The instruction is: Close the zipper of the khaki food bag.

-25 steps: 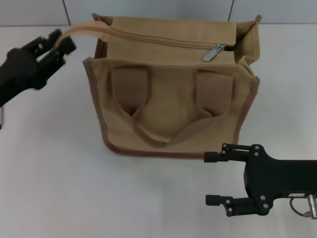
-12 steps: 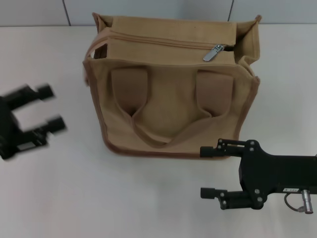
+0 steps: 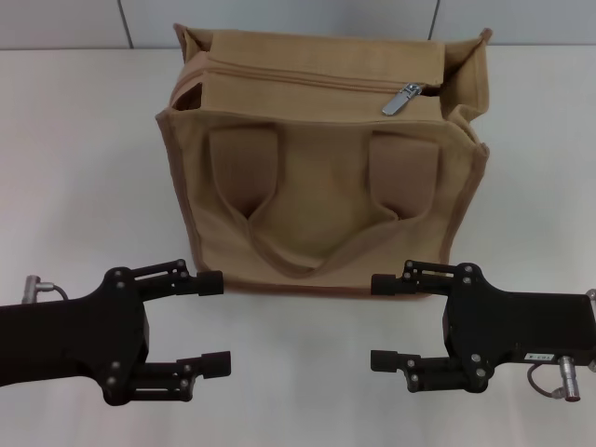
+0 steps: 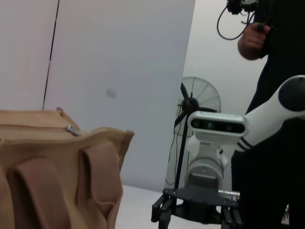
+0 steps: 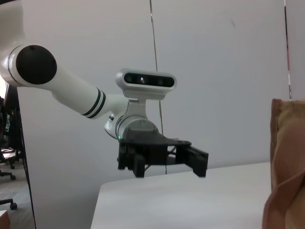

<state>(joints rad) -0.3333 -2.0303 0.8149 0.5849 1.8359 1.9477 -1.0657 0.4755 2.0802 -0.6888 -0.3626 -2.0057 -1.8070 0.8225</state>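
Since a moment ago our left gripper (image 3: pixel 216 321) has let go of the bag's far left corner and swung down to the near left of the table (image 3: pixel 84 168), and the strap end it was pulling has dropped back against the bag. We see the khaki food bag (image 3: pixel 321 186) standing upright at the middle back of the table, its handle side facing us. Along its top the zipper (image 3: pixel 326 80) runs left to right, with the silver pull tab (image 3: pixel 402 98) lying near the right end. Our left gripper's fingers are spread wide and hold nothing. Opposite it, just in front of the bag's right corner, our right gripper (image 3: pixel 384 321) is likewise wide open and empty.
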